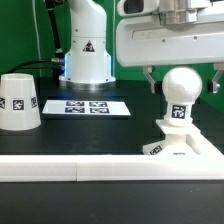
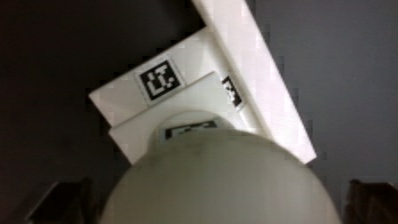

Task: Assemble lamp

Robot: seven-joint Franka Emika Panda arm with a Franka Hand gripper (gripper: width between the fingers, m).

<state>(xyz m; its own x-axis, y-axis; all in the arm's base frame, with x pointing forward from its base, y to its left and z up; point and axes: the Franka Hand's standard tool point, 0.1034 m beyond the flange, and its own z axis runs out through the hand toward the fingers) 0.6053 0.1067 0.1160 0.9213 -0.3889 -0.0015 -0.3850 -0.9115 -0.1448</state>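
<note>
Border rail (image 1: 70, 168), long and white, runs across the front of the exterior view, closest to the lens, on a black table (image 1: 100, 135). Green backdrop (image 1: 20, 40) behind. My arm's pedestal (image 1: 85, 50) stands at the back, with the marker board (image 1: 90, 106) flat on the table just in front of it. Shade (image 1: 18, 101) sits wide end down on the exterior view's left, well apart from the other parts. Square base (image 1: 182, 148) lies on the exterior view's right, just behind the rail. Bulb (image 1: 180, 90) stands upright on it, ball head up, tag on its neck. My gripper (image 1: 182, 84) hangs around the ball head, fingers (image 1: 150, 78) spread wide, one each side, gap showing on both sides, gripping nothing.

Wrist view only: I look down past the bulb (image 2: 214, 175), whose head is a big blurred dome. The base (image 2: 160, 78) shows tags on its top face, and the rail (image 2: 249, 50) runs close alongside its edge; cannot tell if they touch.

Exterior view only: shade, marker board, pedestal, backdrop, and how far my fingers stand apart.
</note>
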